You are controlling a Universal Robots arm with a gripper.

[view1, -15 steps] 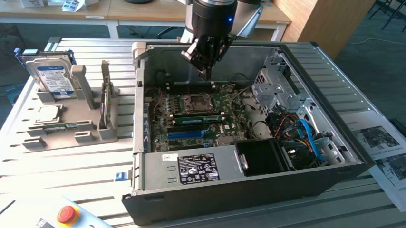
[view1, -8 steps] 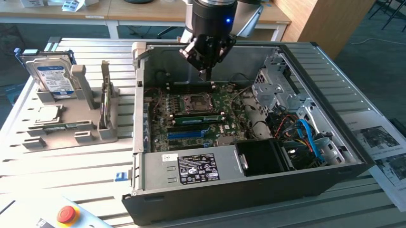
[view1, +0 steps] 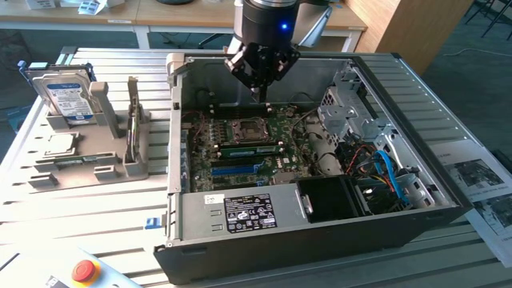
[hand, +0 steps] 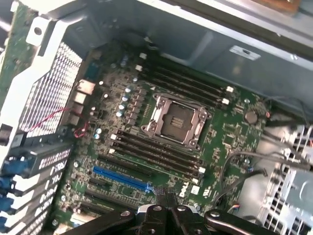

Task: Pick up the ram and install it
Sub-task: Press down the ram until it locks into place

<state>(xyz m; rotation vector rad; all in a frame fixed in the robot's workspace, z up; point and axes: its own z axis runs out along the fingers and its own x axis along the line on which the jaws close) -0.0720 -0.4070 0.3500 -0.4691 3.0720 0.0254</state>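
Note:
A ram (view1: 133,117) stands on edge in the grey holder (view1: 88,171) at the exterior view's left, beside the open computer case (view1: 320,240). My gripper (view1: 260,95) hangs inside the case over the far part of the motherboard (view1: 240,165), fingers shut with nothing between them. In the wrist view the shut gripper (hand: 166,197) points down at the board near the blue slot (hand: 120,178). Dark ram slots (hand: 156,154) run on both sides of the processor socket (hand: 176,122). A green strip (view1: 252,150) lies along the slots near the socket (view1: 244,129); whether it is a seated ram I cannot tell.
The holder also carries a silver hard drive (view1: 68,99) and a square processor chip (view1: 60,144). Inside the case are the power supply (view1: 240,213), a metal drive cage (view1: 352,108) and blue cables (view1: 388,174). A red stop button (view1: 84,271) sits at the front.

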